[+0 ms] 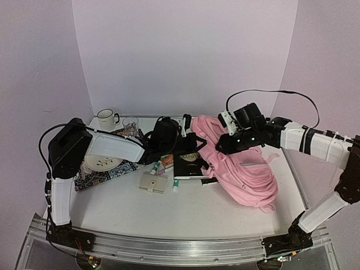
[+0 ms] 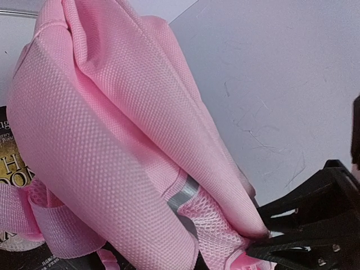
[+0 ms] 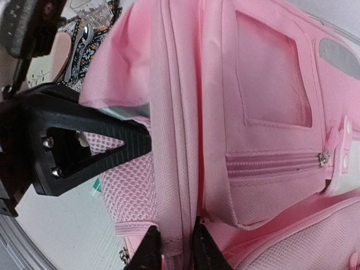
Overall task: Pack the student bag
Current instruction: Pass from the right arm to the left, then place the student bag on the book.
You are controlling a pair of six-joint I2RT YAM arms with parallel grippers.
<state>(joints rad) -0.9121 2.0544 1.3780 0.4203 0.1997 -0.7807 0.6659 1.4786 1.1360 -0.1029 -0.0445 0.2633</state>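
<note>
The pink student bag (image 1: 247,174) is lying slumped on the right half of the table (image 1: 185,219), just beside a black book (image 1: 188,164). The left gripper (image 2: 256,232) is pinching a fold of the bag's fabric near the mesh strap, jaws closed tight on the cloth, probably to anchor that side so an opening can be pulled apart. The right gripper (image 3: 178,247) is straddling a seam ridge beside the front zip pocket; whether it is squeezing the ridge or only sitting around it, I cannot tell. Judging by the closed zip, packing is not yet under way.
</note>
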